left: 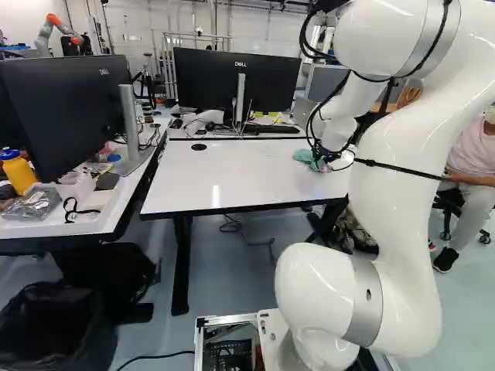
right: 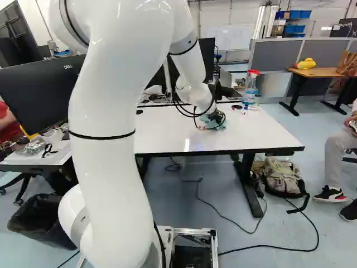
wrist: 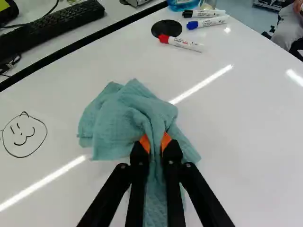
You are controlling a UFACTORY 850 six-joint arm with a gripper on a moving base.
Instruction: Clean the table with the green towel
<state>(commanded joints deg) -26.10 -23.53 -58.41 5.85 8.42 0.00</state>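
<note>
Gripper fingers stand nearly together, pinching a fold of the green towel, which you have lying bunched on the white table. To one side of the towel, a drawn smiling face shows whole, so you have that left to wipe; beneath the towel, you can't tell what is clean. Beyond the towel sit three markers and the spray bottle; your job looks barely begun.

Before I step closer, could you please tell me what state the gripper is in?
Gripper: closed on the green towel, a fold of it pinched between both orange pads.
</note>
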